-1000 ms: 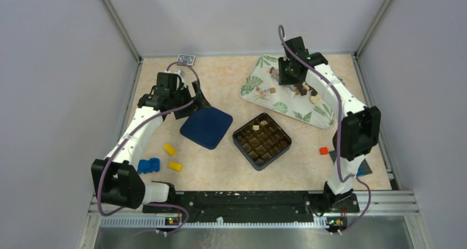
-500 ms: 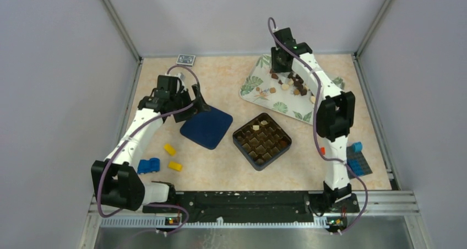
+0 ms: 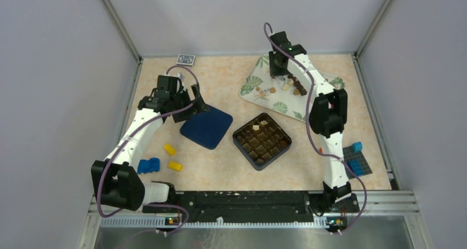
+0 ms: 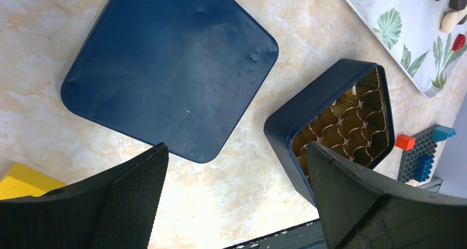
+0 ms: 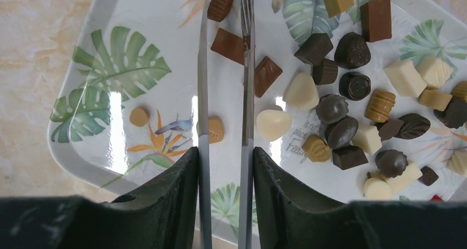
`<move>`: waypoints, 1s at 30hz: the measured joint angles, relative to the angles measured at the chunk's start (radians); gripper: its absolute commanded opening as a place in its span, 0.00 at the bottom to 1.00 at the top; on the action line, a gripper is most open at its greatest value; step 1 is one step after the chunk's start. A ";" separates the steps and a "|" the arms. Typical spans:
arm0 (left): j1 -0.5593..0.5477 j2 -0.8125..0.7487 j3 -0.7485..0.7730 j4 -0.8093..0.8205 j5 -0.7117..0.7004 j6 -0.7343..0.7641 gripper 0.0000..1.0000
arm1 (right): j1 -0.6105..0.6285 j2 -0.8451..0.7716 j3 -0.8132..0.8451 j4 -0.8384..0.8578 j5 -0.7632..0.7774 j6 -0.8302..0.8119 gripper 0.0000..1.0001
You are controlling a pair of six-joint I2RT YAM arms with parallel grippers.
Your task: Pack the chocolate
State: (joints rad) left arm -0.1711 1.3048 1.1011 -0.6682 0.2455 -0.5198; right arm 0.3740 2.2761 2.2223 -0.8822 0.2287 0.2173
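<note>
Currently, right gripper [image 5: 223,150]: thin blades slightly apart, grasping nothing, over the leaf-print tray [image 5: 82,150]. Caramel chocolate [image 5: 215,129] lies just beside the left blade; brown bar [image 5: 228,45] between the tips, long axis crosswise. Loose chocolates [image 5: 352,117] heap rightward. Left gripper [image 4: 231,199]: spread wide, empty, above the lid [image 4: 165,67]. Box [image 3: 262,140]: mostly unfilled cells.

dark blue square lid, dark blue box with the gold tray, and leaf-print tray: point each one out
dark blue square lid [image 4: 170,67], left wrist view, centre of its top.
dark blue box with gold tray [image 4: 308,114], left wrist view, its outer side wall.
leaf-print tray [image 5: 110,67], right wrist view, bare printed floor.
</note>
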 measured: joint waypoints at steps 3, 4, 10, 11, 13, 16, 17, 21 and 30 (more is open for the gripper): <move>0.000 0.000 0.000 -0.005 -0.010 0.000 0.99 | 0.004 0.000 -0.010 -0.001 -0.001 -0.002 0.25; 0.000 0.000 0.000 -0.011 -0.016 0.000 0.99 | 0.005 0.000 -0.010 -0.002 -0.001 -0.005 0.21; 0.000 0.000 0.000 -0.039 -0.048 0.003 0.99 | 0.016 0.000 -0.010 -0.002 0.000 -0.023 0.02; 0.000 0.000 0.000 -0.044 -0.053 0.004 0.99 | 0.017 0.000 -0.010 -0.002 -0.001 -0.024 0.01; 0.000 -0.005 0.000 -0.053 -0.061 0.006 0.99 | 0.022 0.000 -0.010 -0.001 -0.002 -0.025 0.01; 0.000 -0.024 -0.001 -0.060 -0.063 0.009 0.99 | 0.023 -0.004 -0.010 -0.002 -0.022 -0.029 0.01; 0.000 -0.033 -0.001 -0.061 -0.063 0.011 0.99 | 0.023 -0.014 -0.018 0.001 -0.035 -0.034 0.01; 0.001 -0.061 -0.007 -0.066 -0.063 0.018 0.99 | 0.023 -0.190 -0.238 0.068 -0.095 -0.042 0.00; 0.001 -0.064 -0.023 -0.064 -0.006 0.027 0.99 | 0.061 -0.854 -0.684 0.073 -0.205 -0.023 0.01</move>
State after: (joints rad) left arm -0.1699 1.2407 1.0779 -0.7319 0.2390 -0.4927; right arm 0.4355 1.4220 1.5379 -0.8089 0.0238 0.1940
